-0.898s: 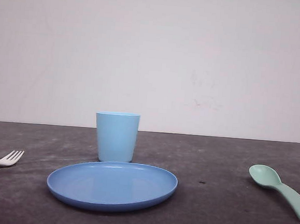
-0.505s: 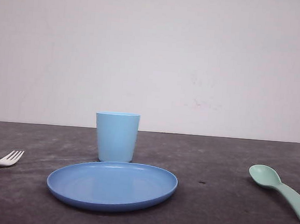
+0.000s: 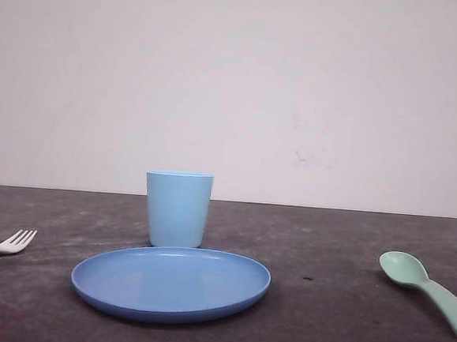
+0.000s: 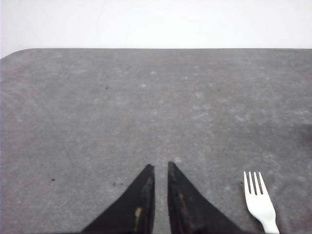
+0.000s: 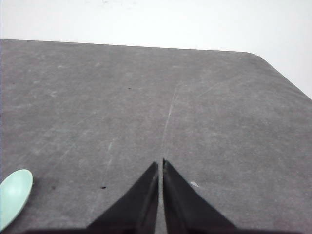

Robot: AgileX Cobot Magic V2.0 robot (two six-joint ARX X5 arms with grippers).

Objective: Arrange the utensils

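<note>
A white fork [image 3: 5,246] lies on the dark table at the far left of the front view, tines pointing toward the plate. A mint-green spoon [image 3: 429,288] lies at the far right, bowl up. In the left wrist view my left gripper [image 4: 161,166] hovers over bare table, its jaws nearly together with a thin slit and nothing between them; the fork [image 4: 260,200] lies just beside it, apart from the fingers. My right gripper [image 5: 161,162] is shut and empty over bare table, with the spoon's bowl [image 5: 14,195] off to one side.
A round blue plate [image 3: 171,281] sits in the middle of the grey table [image 3: 329,306], with a light blue cup [image 3: 177,208] upright just behind it. A white wall backs the table. The table's far edge and a rounded corner [image 5: 258,54] show in the wrist views.
</note>
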